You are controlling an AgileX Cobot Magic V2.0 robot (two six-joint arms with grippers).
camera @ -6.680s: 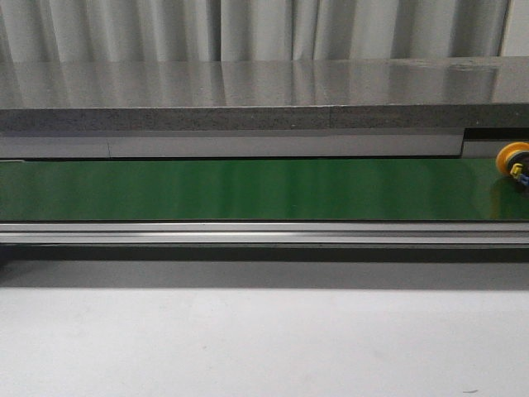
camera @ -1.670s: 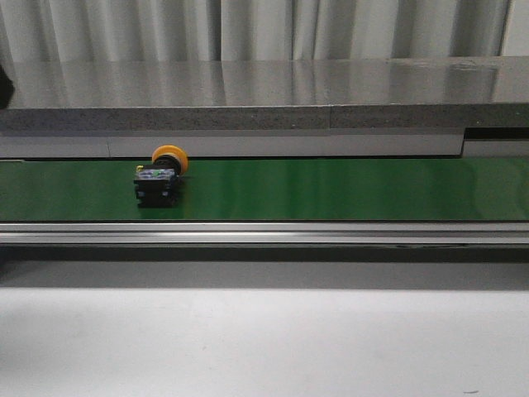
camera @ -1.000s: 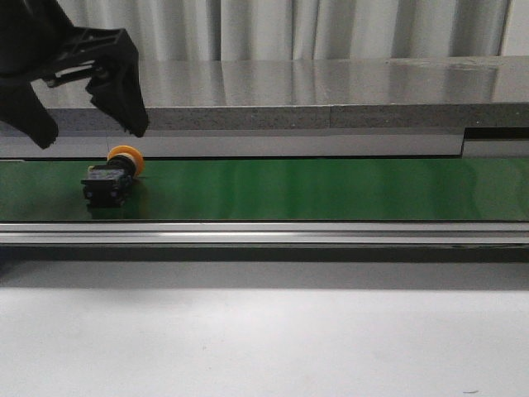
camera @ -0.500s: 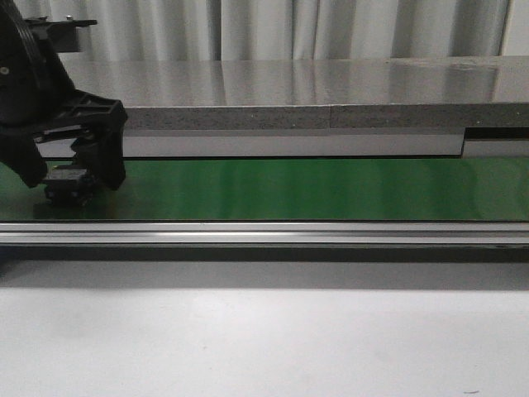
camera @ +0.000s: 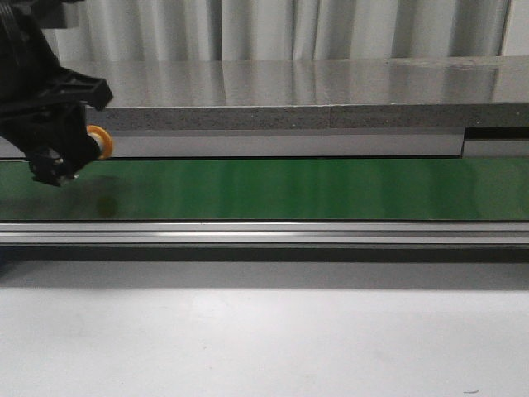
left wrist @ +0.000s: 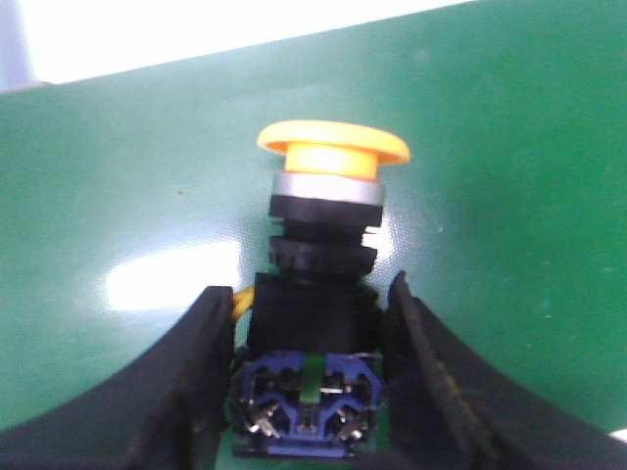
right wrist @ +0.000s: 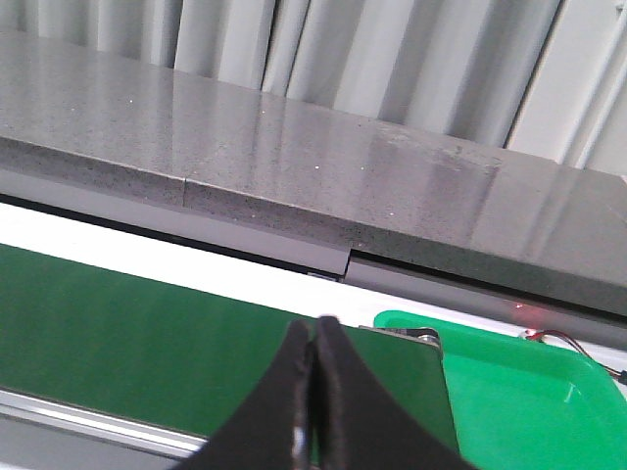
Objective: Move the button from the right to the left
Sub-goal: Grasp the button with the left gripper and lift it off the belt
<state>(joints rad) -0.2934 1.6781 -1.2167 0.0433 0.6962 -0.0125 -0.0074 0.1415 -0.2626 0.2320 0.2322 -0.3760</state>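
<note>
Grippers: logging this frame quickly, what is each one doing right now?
Left gripper: closed on the button, lifted off the green belt.
Right gripper: fingers shut, holding nothing.

An industrial or factory-style test cell: a long green conveyor belt [camera: 289, 188] with metal rails [camera: 264, 234], grey stone-like ledge [camera: 289, 116], pleated grey curtains [camera: 289, 29] behind.

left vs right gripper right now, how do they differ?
1. The left gripper has its fingers clamped on the button; the right gripper holds nothing, its fingertips pressed together.
2. The left gripper is over the left end of the green belt; the right gripper, unseen in the front view, is near the green tray.

Shared: both have black fingers.
</note>
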